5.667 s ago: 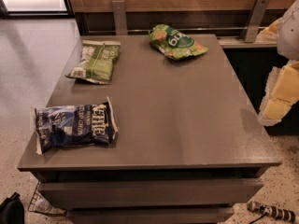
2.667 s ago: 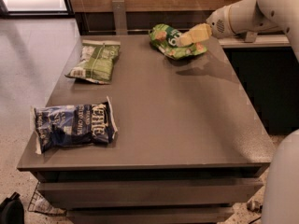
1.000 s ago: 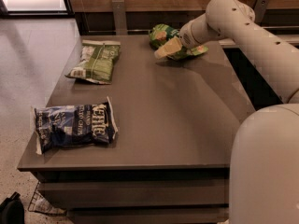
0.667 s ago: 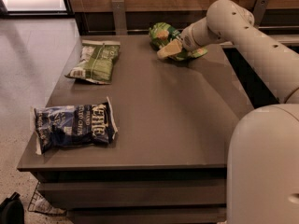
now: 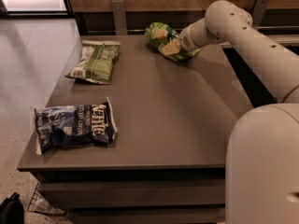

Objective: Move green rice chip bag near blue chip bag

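The green rice chip bag (image 5: 158,33) is bright lime green and crinkled, lying at the far edge of the grey table (image 5: 159,111), right of centre. My gripper (image 5: 171,48) has reached in from the right and sits on the bag's near right part, covering some of it. The blue chip bag (image 5: 74,126) is dark blue and white with large white letters. It lies flat at the table's near left corner, far from the gripper and the green bag.
A duller olive-green flat bag (image 5: 95,61) lies at the far left of the table. My white arm (image 5: 252,41) spans the right side, and the robot's body (image 5: 264,167) fills the lower right. A wooden wall with metal brackets (image 5: 119,10) runs behind the table.
The arm swung in from the right and came down onto the green rice chip bag. Over the last second the gripper has barely moved. The other two bags have not moved.
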Available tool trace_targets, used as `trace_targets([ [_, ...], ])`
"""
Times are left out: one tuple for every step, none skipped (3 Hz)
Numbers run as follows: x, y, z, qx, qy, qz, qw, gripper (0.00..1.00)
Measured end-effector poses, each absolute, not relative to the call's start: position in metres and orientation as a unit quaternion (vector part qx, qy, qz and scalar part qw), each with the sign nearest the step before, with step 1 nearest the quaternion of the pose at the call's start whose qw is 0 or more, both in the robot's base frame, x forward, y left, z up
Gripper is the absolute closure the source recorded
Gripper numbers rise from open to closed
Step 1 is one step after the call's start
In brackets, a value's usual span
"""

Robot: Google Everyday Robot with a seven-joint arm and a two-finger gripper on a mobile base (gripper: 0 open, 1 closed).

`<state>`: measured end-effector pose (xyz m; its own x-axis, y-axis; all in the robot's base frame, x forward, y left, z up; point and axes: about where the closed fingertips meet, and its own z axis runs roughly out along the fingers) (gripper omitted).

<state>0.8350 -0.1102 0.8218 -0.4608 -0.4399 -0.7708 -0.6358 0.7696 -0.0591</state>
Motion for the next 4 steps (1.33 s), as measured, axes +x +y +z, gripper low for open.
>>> trace_targets([
  [0.835, -0.110, 0.824, -0.318, 0.846, 0.119, 0.410, 1.00],
  [0.835, -0.110, 0.824, -0.318, 0.846, 0.119, 0.410, 1.00],
  [0.835, -0.103, 0.848, -0.335, 0.835, 0.103, 0.423, 1.00],
  [0.830, -0.110, 0.877, -0.341, 0.829, 0.081, 0.435, 1.00],
])
